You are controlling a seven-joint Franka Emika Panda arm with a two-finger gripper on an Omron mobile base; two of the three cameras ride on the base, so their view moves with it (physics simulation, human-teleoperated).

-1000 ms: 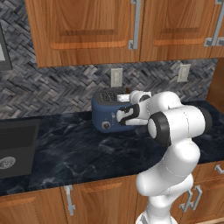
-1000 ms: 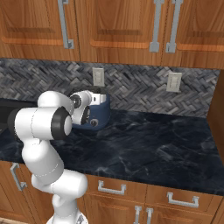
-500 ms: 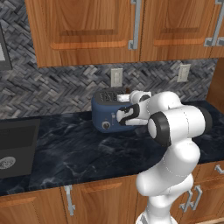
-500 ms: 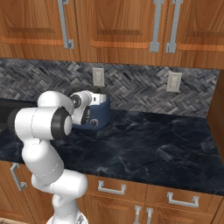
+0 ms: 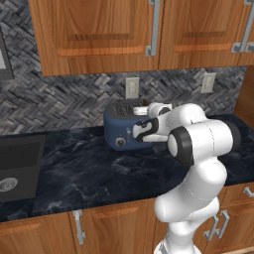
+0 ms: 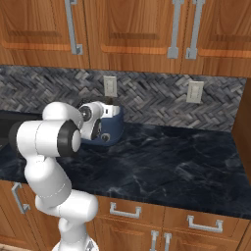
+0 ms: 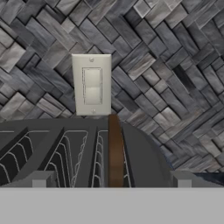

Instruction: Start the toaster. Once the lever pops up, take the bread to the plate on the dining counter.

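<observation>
The toaster (image 5: 125, 130) stood on the black marbled countertop (image 5: 89, 173) against the herringbone backsplash (image 5: 59, 104), below a pale wall switch (image 5: 132, 87). In the left base view the white arm covered its right half, so only the dark-blue front, one round grey knob (image 5: 119, 143) and part of the black slotted top could be made out. In the right base view the hand hid nearly all of it, leaving a blue corner (image 6: 113, 128) and a knob. Neither lever could be picked out in any view.

The gripper (image 7: 111, 183) hung just above the toaster's top, close to the wall. In the hand view its two grey fingertips (image 7: 38, 180) stood far apart at the bottom edge, released and grasping nothing. In both base views the fingers themselves were lost behind the wrist, so their spread could not be judged there.

The bread (image 7: 115, 151) showed in the hand view as a thin brown edge rising from a slot between the fingertips, lined up under the wall switch (image 7: 92, 85); its lower part was sunk in the slot and cut off by the frame. From the base cameras the slice was too small to tell.

A dark sink (image 5: 17, 166) was cropped at the left edge of the left base view.

Compared with the pictures of half a second and a second before, nothing had shifted: arm, toaster and camera all sat as they had.
</observation>
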